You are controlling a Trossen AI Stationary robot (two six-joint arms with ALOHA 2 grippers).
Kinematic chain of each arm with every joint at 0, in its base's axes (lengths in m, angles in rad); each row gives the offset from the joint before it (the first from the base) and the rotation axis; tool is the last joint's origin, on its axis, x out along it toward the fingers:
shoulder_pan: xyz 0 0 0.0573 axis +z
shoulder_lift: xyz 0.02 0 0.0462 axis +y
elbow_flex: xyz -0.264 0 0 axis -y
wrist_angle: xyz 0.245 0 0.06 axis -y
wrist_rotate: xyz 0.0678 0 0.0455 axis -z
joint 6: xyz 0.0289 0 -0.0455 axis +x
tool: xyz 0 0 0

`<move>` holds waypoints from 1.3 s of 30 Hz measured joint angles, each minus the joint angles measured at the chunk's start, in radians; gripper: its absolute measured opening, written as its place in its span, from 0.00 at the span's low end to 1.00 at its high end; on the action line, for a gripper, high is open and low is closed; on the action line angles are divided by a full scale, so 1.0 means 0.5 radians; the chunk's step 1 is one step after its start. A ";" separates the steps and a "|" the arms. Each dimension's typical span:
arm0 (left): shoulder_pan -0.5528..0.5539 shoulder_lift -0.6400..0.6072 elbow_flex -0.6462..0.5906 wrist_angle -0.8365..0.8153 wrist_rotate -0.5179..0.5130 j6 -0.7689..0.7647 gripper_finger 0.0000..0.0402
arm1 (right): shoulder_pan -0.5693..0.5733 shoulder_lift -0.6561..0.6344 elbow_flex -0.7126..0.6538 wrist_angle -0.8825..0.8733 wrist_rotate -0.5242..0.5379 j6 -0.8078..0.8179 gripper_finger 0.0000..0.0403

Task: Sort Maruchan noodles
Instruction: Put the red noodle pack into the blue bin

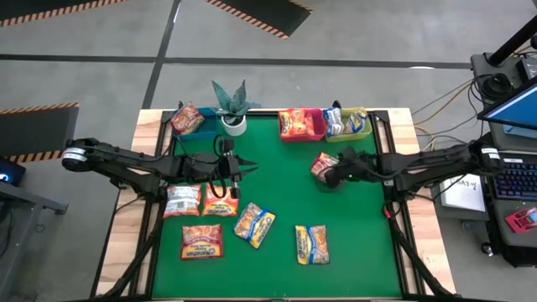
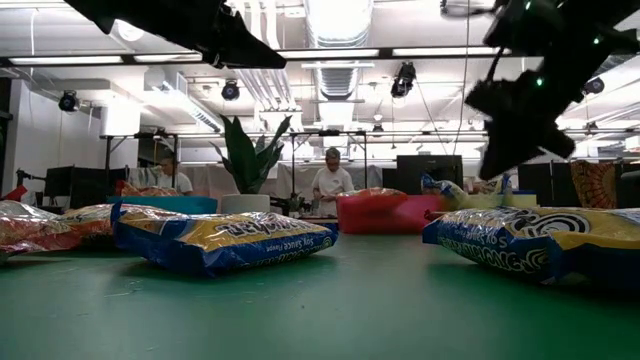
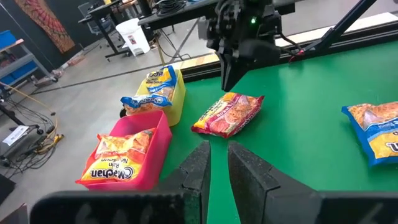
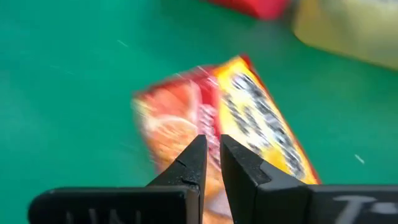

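A red and yellow noodle packet (image 1: 322, 164) (image 3: 229, 114) (image 4: 217, 118) lies flat on the green mat. My right gripper (image 1: 333, 177) (image 3: 226, 86) (image 4: 213, 155) has just closed on it, pointing down at a slant. My left gripper (image 1: 241, 168) (image 3: 217, 163) hangs shut over the mat's left middle, holding nothing. Several more packets lie flat near the front: a red one (image 1: 182, 201), an orange one (image 1: 218, 200), a maroon one (image 1: 201, 242) and two blue-and-yellow ones (image 1: 254, 225) (image 1: 311, 243).
Three bins stand along the far edge, each holding a packet: blue (image 1: 189, 122), red (image 1: 300, 124) (image 3: 127, 155) and yellow-green (image 1: 348, 122) (image 3: 163, 93). A potted plant (image 1: 232, 105) stands between the blue and red bins. People sit in the room behind.
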 joint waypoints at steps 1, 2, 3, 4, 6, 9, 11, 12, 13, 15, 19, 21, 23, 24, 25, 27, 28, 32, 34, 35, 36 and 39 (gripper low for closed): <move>0.000 0.000 0.000 0.000 0.000 0.000 0.09 | -0.012 0.032 0.001 -0.031 -0.001 0.018 0.08; 0.000 0.000 0.000 0.001 0.000 0.000 0.09 | -0.025 0.067 0.001 -0.039 -0.001 0.034 0.07; 0.000 0.000 0.000 0.001 0.000 -0.001 0.09 | -0.037 0.103 0.000 -0.034 -0.002 0.043 0.07; 0.001 0.000 0.000 0.001 0.000 -0.002 0.09 | -0.050 0.142 0.001 -0.030 -0.002 0.043 0.07; 0.000 0.000 0.000 0.001 0.000 -0.009 0.09 | -0.076 0.224 0.000 -0.028 -0.039 0.042 0.07; 0.000 0.000 0.000 0.001 0.000 -0.017 0.09 | -0.122 0.350 0.000 0.019 -0.166 0.012 0.07; 0.000 0.000 0.000 0.001 0.000 -0.022 0.09 | -0.148 0.442 0.000 0.095 -0.290 -0.024 0.07; 0.000 0.000 0.000 0.001 0.000 -0.023 0.09 | -0.160 0.488 0.000 0.165 -0.364 -0.057 0.07; 0.000 0.000 0.000 0.001 0.000 -0.024 0.09 | -0.167 0.534 0.000 0.270 -0.449 -0.110 0.07; 0.000 0.000 0.000 0.002 0.000 -0.043 0.09 | -0.167 0.620 0.000 0.601 -0.664 -0.302 0.07; 0.000 0.000 0.000 0.001 0.000 -0.100 0.09 | -0.164 0.704 0.004 1.259 -1.004 -0.688 0.07; 0.000 0.000 0.000 0.001 0.000 -0.161 0.09 | -0.165 0.707 0.027 1.343 -1.019 -0.770 0.07; 0.000 0.000 -0.002 0.001 0.000 -0.221 0.09 | -0.166 0.689 0.044 1.327 -1.018 -0.845 0.07; 0.000 0.003 -0.009 0.002 0.000 -0.241 0.09 | -0.166 0.674 0.052 1.323 -1.018 -0.880 0.07; 0.000 0.007 -0.012 0.000 0.000 -0.261 0.09 | -0.166 0.656 0.059 1.319 -1.018 -0.900 0.07; 0.001 0.017 -0.015 -0.007 0.000 -0.291 0.09 | -0.166 0.622 0.068 1.306 -1.019 -0.936 0.07; 0.000 0.032 -0.015 0.011 0.000 -0.313 0.09 | -0.165 0.613 0.068 1.301 -1.018 -0.943 0.07; 0.000 0.117 -0.014 0.019 0.001 -0.407 0.09 | -0.167 0.571 0.066 1.276 -1.030 -1.007 0.07; 0.000 0.185 -0.014 0.029 0.001 -0.448 0.09 | -0.175 0.550 0.066 1.254 -1.028 -1.045 0.07; 0.000 0.220 -0.014 0.039 0.001 -0.477 0.09 | -0.175 0.544 0.067 1.259 -1.028 -1.052 0.07; 0.000 0.256 -0.014 0.045 0.001 -0.509 0.09 | -0.175 0.534 0.067 1.236 -1.028 -1.054 0.07; 0.000 0.373 0.002 0.077 0.018 -0.555 0.09 | -0.174 0.528 0.067 1.166 -1.031 -1.058 0.07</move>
